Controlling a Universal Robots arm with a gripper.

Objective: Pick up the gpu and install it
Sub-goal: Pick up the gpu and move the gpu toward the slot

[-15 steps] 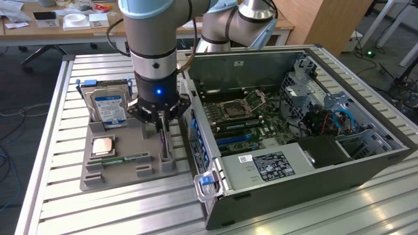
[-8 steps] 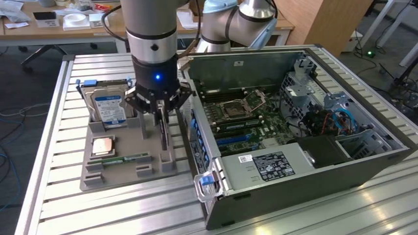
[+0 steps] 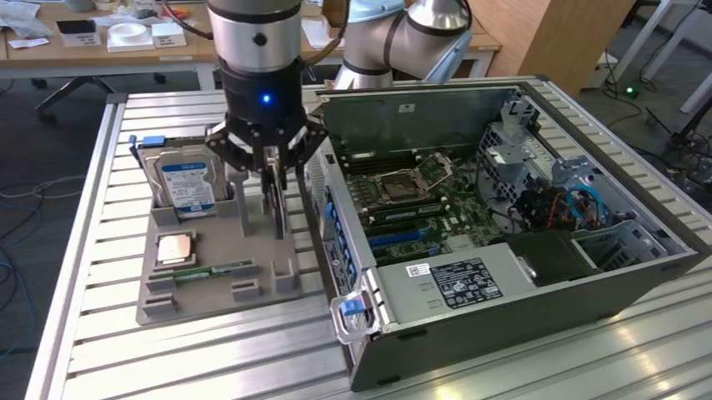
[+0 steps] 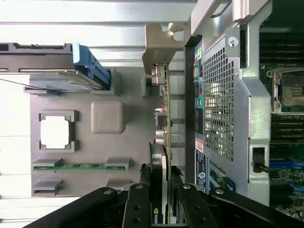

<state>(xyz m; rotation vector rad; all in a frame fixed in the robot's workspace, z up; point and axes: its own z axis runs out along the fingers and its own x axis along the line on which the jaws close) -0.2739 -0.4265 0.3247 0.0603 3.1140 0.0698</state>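
**A:** The tool (image 4: 161,190) is partly closed on the gpu (image 4: 164,118), and we read its fingers (image 4: 140,204) as pressed against both faces of the card. The card hangs on edge above the grey holder (image 3: 223,242), on the side next to the computer case (image 3: 468,325).

**B:** Where do we think this could go wrong?

**A:** We see three risks. The card is thin and gripped near one end, so an uneven hold could let it tilt or slip as it moves to the case. If it hangs crooked, an end could catch on the holder and drag it across the bench (image 3: 167,358). The case wall is also just beside the card, so a small swing could knock the board against metal.

**B:** And once it is inside the case?

**A:** A tilted card would meet the motherboard (image 3: 418,200) at an angle and jam instead of seating. That is our judgement.

**B:** Let's count what we have.

**A:**
- One tool, with two fingers.
- One gpu.
- One hard drive (image 3: 187,185), upright in the holder.
- One processor (image 3: 178,248), lying flat.
- One memory stick (image 3: 213,271), near the front edge of the holder.
- One holder, one open case and one bench.
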